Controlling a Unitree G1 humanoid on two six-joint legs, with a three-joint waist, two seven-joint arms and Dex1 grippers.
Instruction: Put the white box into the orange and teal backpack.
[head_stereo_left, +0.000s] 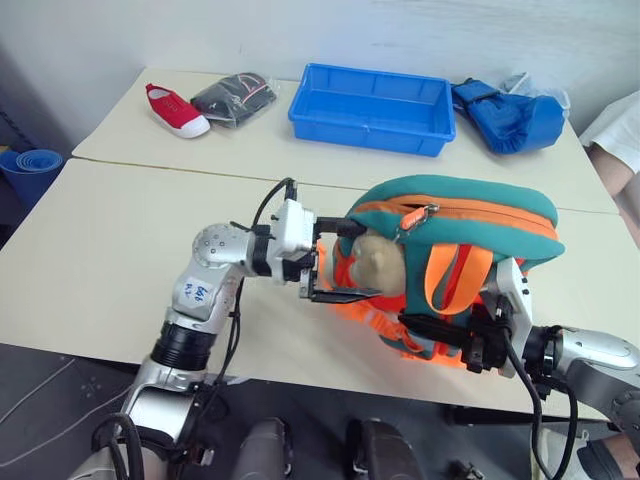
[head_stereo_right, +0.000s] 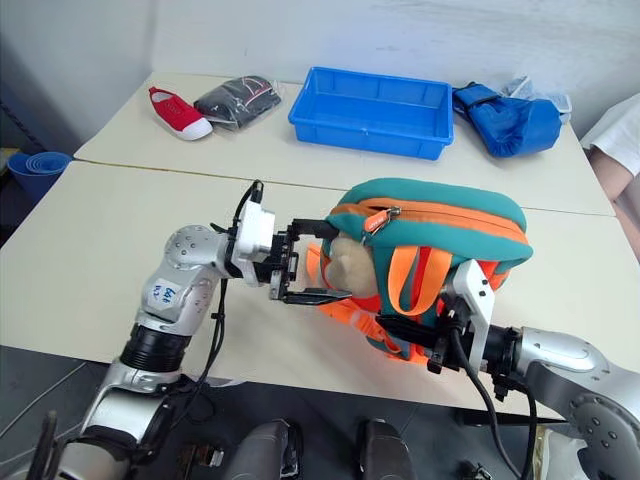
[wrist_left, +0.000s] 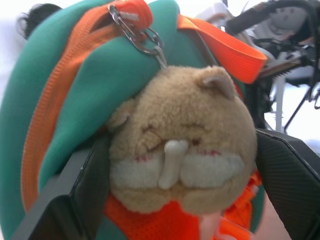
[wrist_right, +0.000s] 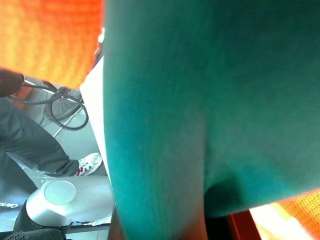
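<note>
Backpack (head_stereo_left: 455, 215) is sitting zipped with no white box visible, apparently packed; right gripper (head_stereo_left: 478, 345) is pinching its strap, left gripper (head_stereo_left: 330, 262) is gaping around the charm (head_stereo_left: 375, 262).

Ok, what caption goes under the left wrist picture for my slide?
Open left gripper around the tan plush cat charm hanging on the orange and teal backpack.

Backpack (head_stereo_left: 455, 215) near the table's (head_stereo_left: 120, 250) front edge; tray (head_stereo_left: 370, 108) behind it.

A small white sticker (head_stereo_left: 196, 293) on the left forearm bears blue handwritten marks, too small to read; little else carries text.
</note>
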